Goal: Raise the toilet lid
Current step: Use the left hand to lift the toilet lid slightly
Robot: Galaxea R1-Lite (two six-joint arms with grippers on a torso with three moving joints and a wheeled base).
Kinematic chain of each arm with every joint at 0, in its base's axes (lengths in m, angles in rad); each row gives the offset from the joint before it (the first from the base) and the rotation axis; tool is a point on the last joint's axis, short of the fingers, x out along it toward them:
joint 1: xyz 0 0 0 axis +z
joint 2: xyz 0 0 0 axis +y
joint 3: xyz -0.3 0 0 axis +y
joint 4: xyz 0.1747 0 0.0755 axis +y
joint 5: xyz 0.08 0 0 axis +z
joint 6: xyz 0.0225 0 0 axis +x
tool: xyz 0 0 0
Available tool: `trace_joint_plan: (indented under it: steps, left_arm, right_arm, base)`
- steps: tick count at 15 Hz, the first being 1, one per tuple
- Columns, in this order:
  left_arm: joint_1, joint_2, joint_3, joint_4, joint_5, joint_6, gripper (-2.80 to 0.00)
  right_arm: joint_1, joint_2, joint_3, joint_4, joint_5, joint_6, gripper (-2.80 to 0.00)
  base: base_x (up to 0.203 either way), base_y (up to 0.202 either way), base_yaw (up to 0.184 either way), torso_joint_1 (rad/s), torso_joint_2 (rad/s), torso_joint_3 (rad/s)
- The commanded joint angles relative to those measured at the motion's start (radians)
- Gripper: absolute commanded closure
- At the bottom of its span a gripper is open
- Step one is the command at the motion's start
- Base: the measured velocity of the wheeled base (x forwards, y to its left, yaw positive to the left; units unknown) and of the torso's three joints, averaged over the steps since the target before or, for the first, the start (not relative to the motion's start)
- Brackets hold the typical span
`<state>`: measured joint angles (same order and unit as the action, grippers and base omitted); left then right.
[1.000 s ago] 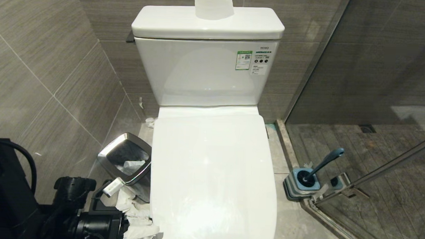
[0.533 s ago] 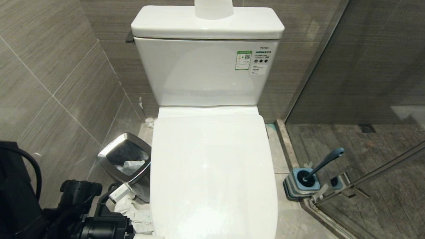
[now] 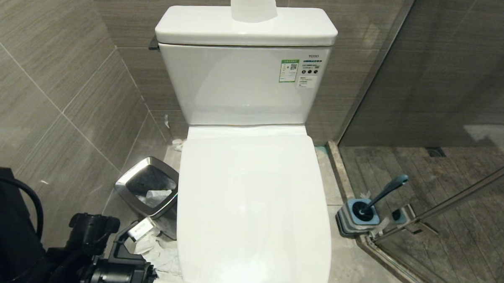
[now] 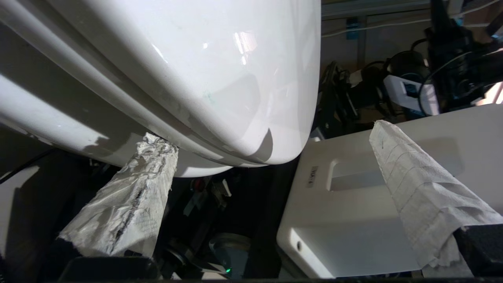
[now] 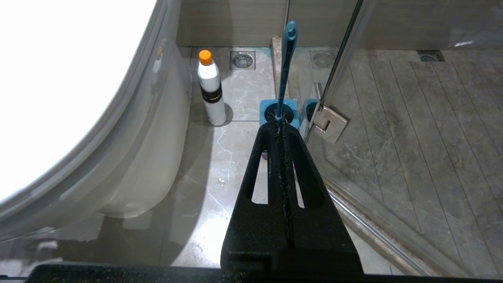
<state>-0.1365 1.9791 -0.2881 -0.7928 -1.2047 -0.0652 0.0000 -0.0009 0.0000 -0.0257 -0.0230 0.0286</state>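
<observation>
Head view: lid [image 3: 254, 208] just starting to rise off the bowl, below the tank [image 3: 243, 84]; bin [image 3: 149, 190] just left of it, left arm low at the lid's left front corner. Left wrist view: left gripper [image 4: 271, 161] spread wide, paper-wrapped fingers [image 4: 122, 204], one tip touching the bowl just under the lid [image 4: 188, 67] rim. Right wrist view: right gripper [image 5: 281, 129] clenched on nothing, hanging beside the bowl, brush [image 5: 285, 70] beyond.

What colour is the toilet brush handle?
Blue; the toilet brush handle shows best in the right wrist view.

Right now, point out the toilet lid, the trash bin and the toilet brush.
toilet lid [image 3: 254, 208], head view, middle of its top.
trash bin [image 3: 126, 186], head view, metal rim.
toilet brush [image 3: 386, 190], head view, blue handle.
</observation>
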Motion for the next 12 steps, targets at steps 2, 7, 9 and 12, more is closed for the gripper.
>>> trace_joint_plan:
  steps: [2, 7, 9, 12]
  left_arm:
    - [0.008, -0.034, -0.003, -0.013, -0.019, -0.018, -2.80]
    - [0.030, -0.051, -0.005, -0.013, -0.052, -0.018, -2.80]
    - [0.037, -0.073, -0.008, -0.008, -0.053, -0.029, -2.80]
    - [0.034, -0.126, -0.009, -0.009, -0.053, -0.107, -2.80]
  right_arm:
    - [0.000, 0.001, 0.011, 0.000, 0.000, 0.001, 0.00]
    - [0.000, 0.001, 0.011, 0.000, 0.000, 0.001, 0.00]
    - [0.000, 0.001, 0.011, 0.000, 0.000, 0.001, 0.00]
    - [0.000, 0.001, 0.011, 0.000, 0.000, 0.000, 0.00]
  base:
    - [0.000, 0.000, 0.000, 0.000, 0.00, 0.000]
    - [0.000, 0.000, 0.000, 0.000, 0.00, 0.000]
    - [0.000, 0.000, 0.000, 0.000, 0.00, 0.000]
    - [0.000, 0.000, 0.000, 0.000, 0.00, 0.000]
